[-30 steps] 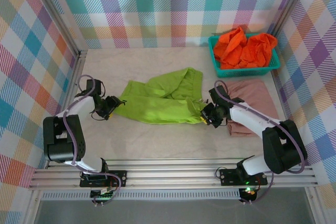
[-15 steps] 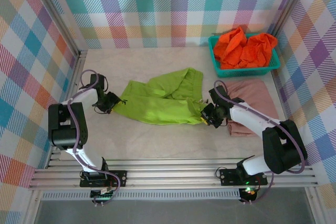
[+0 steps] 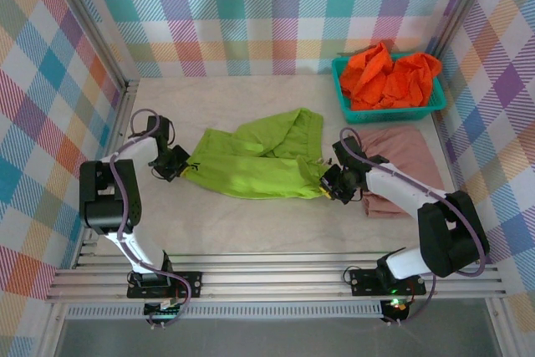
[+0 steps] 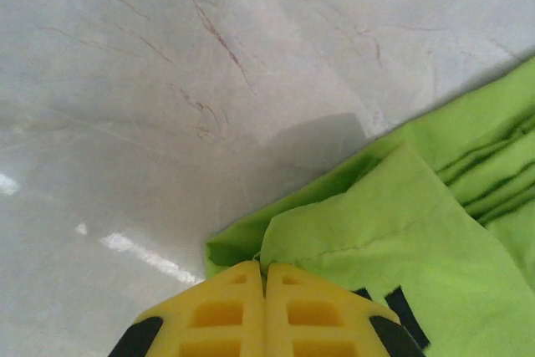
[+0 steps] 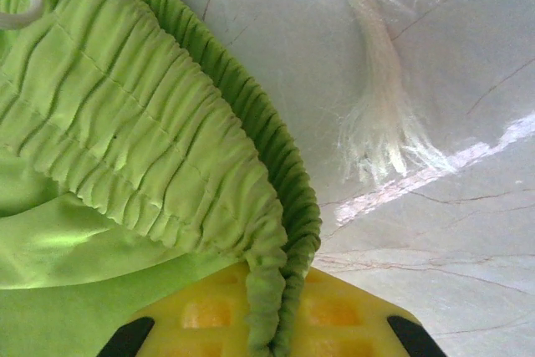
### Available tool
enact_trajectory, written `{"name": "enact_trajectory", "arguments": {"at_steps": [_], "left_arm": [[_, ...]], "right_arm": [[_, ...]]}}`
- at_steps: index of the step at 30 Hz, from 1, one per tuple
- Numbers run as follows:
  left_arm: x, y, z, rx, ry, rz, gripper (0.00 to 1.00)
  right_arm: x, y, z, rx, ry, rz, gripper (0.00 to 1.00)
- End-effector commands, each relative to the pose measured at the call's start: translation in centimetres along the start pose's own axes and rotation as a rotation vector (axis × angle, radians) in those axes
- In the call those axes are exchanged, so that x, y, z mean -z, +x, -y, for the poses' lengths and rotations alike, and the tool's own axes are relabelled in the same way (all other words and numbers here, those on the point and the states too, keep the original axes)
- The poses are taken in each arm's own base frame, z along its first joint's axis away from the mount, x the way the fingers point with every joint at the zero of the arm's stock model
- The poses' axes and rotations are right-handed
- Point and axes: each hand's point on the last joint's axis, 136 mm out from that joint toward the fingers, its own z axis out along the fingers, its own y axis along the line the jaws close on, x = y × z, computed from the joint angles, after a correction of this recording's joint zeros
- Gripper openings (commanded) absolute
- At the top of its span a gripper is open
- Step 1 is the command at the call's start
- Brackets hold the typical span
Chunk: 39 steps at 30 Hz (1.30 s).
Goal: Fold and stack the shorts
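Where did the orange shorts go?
From the top camera, the orange shorts are piled in the teal basket at the table's far right corner, just behind the pink shorts.

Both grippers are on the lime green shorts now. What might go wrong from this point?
1. The left gripper pinches only the very edge of the lime green shorts; such a thin bite may slip out on a lift.
2. The right gripper holds the end of the waistband, and the loose drawstring could trail or snag.
3. The right arm passes over the folded pink shorts and might drag them.
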Motion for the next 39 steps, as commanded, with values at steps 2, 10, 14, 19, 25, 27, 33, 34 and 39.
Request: {"name": "enact_trajectory", "arguments": {"at_steps": [2,10,14,19,25,27,33,34,39], "left_arm": [[7.2,-2.2,1.8,-0.041,0.026,0.157,0.00],[23.2,-6.8,6.2,-0.064,0.198,0.458,0.00],[31.2,-8.6,8.2,-0.063,0.309,0.595,0.00],[39.8,-9.2,10.2,-0.100,0.431,0.750,0.00],[47.6,-7.4,10.6,-0.132,0.558,0.903,0.00],[48.1,-6.5,10.3,-0.150,0.573,0.905,0.00],[42.9,-5.6,8.0,-0.179,0.471,0.841,0.00],[41.0,-5.8,7.6,-0.170,0.441,0.808,0.00],[30.4,-6.5,7.0,-0.140,0.355,0.587,0.00]], "right_arm": [[3.2,-1.3,-2.5,0.098,-0.049,0.078,0.00],[12.5,-4.0,-12.4,0.374,-0.258,0.271,0.00],[18.0,-5.0,-17.5,0.500,-0.361,0.386,0.00],[26.8,-4.7,-23.3,0.638,-0.576,0.546,0.00],[33.9,-3.1,-25.4,0.727,-0.741,0.655,0.00],[33.6,-2.8,-24.8,0.744,-0.718,0.643,0.00],[26.6,-3.0,-22.2,0.750,-0.564,0.496,0.00],[25.3,-3.0,-22.1,0.748,-0.543,0.466,0.00],[18.2,-4.1,-23.0,0.738,-0.457,0.326,0.00]]}}
